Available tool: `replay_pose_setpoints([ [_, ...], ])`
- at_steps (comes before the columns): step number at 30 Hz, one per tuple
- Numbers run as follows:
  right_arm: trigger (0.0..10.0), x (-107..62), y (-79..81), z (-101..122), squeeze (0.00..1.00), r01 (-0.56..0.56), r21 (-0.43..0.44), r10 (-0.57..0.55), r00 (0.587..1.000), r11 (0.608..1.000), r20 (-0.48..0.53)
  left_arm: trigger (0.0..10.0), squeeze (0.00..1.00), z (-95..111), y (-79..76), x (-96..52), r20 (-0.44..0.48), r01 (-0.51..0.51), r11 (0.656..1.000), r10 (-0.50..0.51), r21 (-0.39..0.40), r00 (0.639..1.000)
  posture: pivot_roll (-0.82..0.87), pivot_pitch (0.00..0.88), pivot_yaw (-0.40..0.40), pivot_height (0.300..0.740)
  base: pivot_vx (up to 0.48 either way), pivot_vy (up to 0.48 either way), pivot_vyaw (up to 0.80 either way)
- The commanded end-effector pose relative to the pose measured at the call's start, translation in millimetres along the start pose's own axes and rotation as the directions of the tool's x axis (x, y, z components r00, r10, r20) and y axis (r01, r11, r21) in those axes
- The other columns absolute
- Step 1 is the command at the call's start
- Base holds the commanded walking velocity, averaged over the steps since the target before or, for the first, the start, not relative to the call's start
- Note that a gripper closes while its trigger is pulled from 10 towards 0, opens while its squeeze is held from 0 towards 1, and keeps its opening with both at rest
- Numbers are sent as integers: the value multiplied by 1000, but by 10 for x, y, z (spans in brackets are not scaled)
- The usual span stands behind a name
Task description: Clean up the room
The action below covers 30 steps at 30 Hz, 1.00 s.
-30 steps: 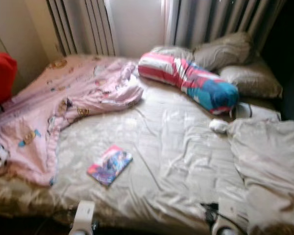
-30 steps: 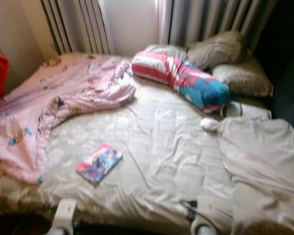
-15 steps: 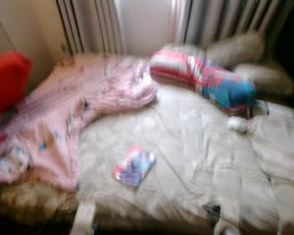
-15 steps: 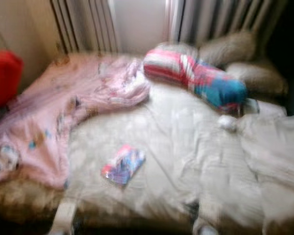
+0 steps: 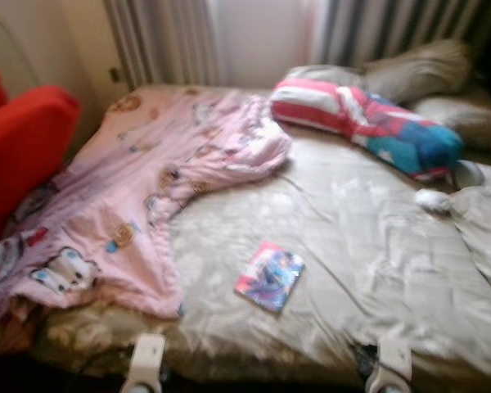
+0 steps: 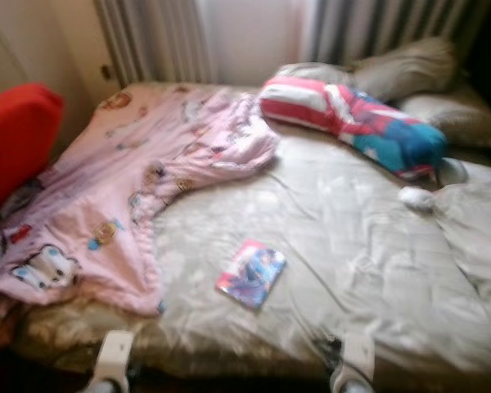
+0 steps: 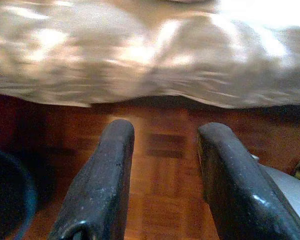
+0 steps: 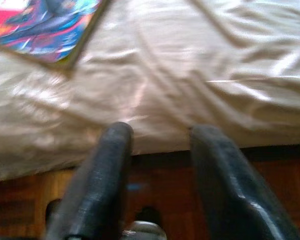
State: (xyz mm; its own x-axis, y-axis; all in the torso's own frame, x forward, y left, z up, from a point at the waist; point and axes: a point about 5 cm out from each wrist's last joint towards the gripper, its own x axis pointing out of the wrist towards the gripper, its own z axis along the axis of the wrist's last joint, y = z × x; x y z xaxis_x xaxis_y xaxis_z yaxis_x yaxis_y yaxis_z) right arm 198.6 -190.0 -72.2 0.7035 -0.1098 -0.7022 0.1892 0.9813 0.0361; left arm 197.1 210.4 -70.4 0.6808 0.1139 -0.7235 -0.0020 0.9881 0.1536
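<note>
The left gripper (image 7: 162, 175) has its two black fingers spread with nothing between them, low over a wooden floor (image 7: 160, 150) just short of the hanging edge of the bed sheet (image 7: 140, 55). The right gripper (image 8: 157, 180) is likewise spread and empty, its fingers at the foot edge of the bed, with the sheet draping over the same wood floor below.

Just beyond the right gripper lies one colourful book (image 5: 269, 277), flat on the beige sheet near the foot of the bed (image 5: 368, 246), between the two arms' wrists seen at the bottom of the head views. One pink blanket (image 5: 147, 188) with cartoon prints is crumpled across the bed's left half, spilling over the foot edge. At the head end lies one long bolster (image 5: 368, 123), striped pink and white with a blue end, and behind it three tan pillows (image 5: 417, 70). One small white object (image 5: 432, 199) rests near the bolster's blue end; what it is cannot be told. One red chair (image 5: 20, 147) stands to the bed's left, and curtains (image 5: 172, 41) hang behind
</note>
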Motion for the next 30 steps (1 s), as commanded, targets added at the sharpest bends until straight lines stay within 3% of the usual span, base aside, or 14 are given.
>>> replay_pose_setpoints([
  [1, 10000, -23, -135, -51, 0, 38, 6, -38, 999, 999, -19, 10000, 0, -48, -59, -9, -19, 16, 1000, -16, 6, 1000, 87, 59, 11, 740, 0, 480, 0],
  [10, 10000, -23, -129, -49, 0, 31, 6, -31, 999, 999, -18, 10000, 0, -56, -43, -11, -21, 10, 1000, -10, 11, 1000, 89, 62, 13, 740, 0, 86, 0],
  [12, 10000, -22, -144, -44, 0, 32, 7, -32, 999, 999, -17, 10000, 0, -31, 40, -4, -21, -29, 999, 28, -40, 999, 91, 58, 10, 740, 0, 0, 0],
  [17, 10000, -21, -169, -29, 0, 36, 5, -36, 999, 999, -14, 10000, 0, 29, 110, 6, 2, -35, 998, 36, -48, 999, 93, 56, 13, 740, 0, 0, 0],
  [30, 10000, -18, -59, -56, 0, -6, 0, 6, 1000, 1000, -25, 10000, 0, 25, 32, 3, 18, -2, 999, 3, -44, 1000, 92, 38, 19, 740, 0, 0, 0],
])
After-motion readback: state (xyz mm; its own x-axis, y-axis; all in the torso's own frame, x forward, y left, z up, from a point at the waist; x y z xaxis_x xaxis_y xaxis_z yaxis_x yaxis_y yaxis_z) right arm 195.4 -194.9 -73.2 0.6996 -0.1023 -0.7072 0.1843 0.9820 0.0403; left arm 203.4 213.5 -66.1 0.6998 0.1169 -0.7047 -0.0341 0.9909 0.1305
